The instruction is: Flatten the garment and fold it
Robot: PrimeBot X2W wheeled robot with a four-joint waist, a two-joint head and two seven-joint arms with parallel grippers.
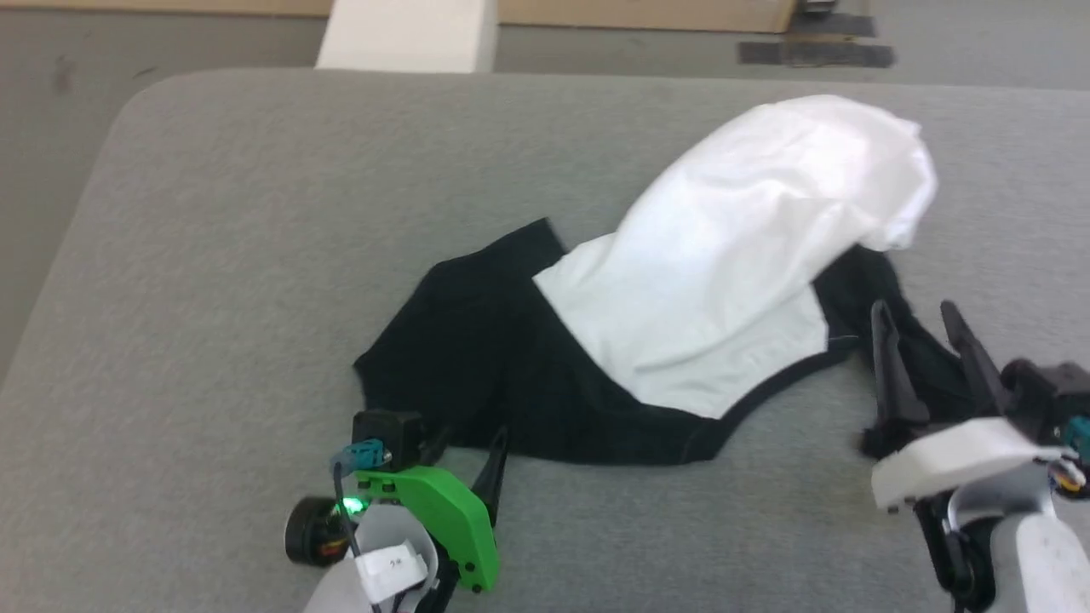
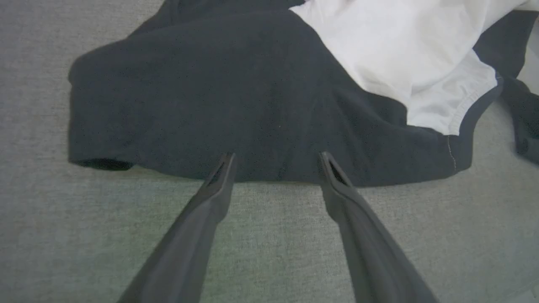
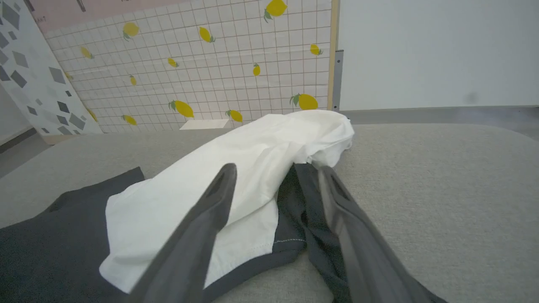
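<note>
Although the raglan shirt (image 1: 724,281) lies on the grey padded surface (image 1: 255,213), we judge the task barely begun. In the head view its white body (image 1: 792,170) humps up in a rumpled mound toward the far right, and no fold has been made. Flattening is not finished, and all the folding is left. One black sleeve (image 1: 477,358) spreads fairly flat toward the near left, and the other (image 1: 860,281) is crumpled at the right. Our left gripper (image 1: 468,447) sits at the near edge of the flat sleeve. Our right gripper (image 1: 913,315) is held with its fingers well spread, high above the crumpled sleeve.

In the left wrist view, the left gripper (image 2: 276,156) has its fingers wide apart with nothing between them. Their tips reach the sleeve's (image 2: 210,92) near hem, though we cannot tell whether they touch the cloth. The white body (image 2: 400,50) lies beyond, up and to the right.

In the right wrist view, the right gripper (image 3: 278,168) is likewise spread wide and grips nothing. The white mound (image 3: 261,143) rises behind its left finger, and the dark crumpled sleeve (image 3: 303,210) runs between and under the two fingers. We judge it not yet close enough to pinch, and it is not held.
</note>
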